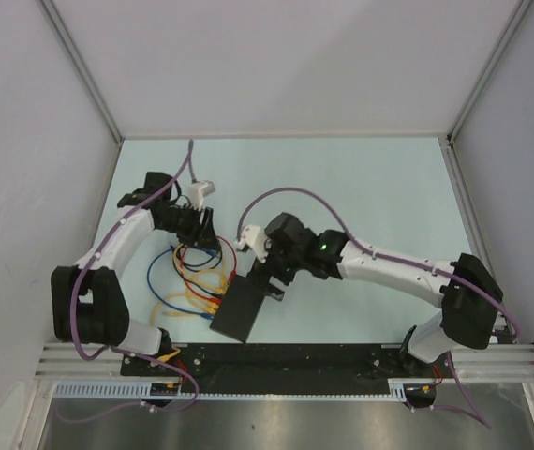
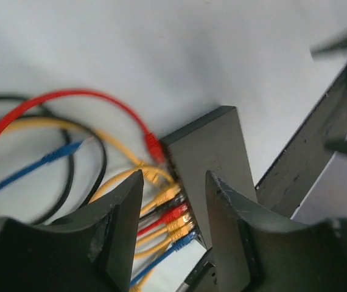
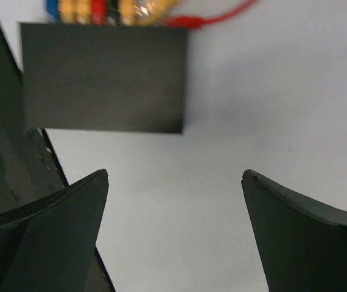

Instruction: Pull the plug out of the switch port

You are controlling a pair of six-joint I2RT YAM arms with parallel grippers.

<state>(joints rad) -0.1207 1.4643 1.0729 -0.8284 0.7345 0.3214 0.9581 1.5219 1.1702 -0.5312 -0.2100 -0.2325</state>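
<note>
overhead, the switch point(image 1: 237, 311) lies flat on the pale table point(image 1: 370, 187), turned at a slant, with a tangle of cables point(image 1: 190, 281) spilling from one edge. the left claw point(image 1: 203, 239) hangs over that tangle, near the switch. the right claw point(image 1: 269, 281) hovers just off the switch's opposite edge. from up there neither set of jaws can be read, and the plugs are only coloured specks.

the left wrist view fills that in. its two fingers point(image 2: 115, 231) stand partly apart with nothing clamped between them. through the gap a row of plugs point(image 2: 176, 219) shows, yellow, red and blue, seated along the switch's socket edge. a red plug point(image 2: 154, 146) sits at the far corner of that edge; whether it is in a socket i cannot tell.

the right wrist view looks at the switch from its back edge instead. that claw's fingers point(image 3: 58, 237) are spread wide, empty, and short of the switch. only the plug ends peek over the switch's far edge, and a red cable point(image 3: 216, 15) trails off past its corner. a black rail point(image 3: 3, 121) runs along one side of the switch.
</note>
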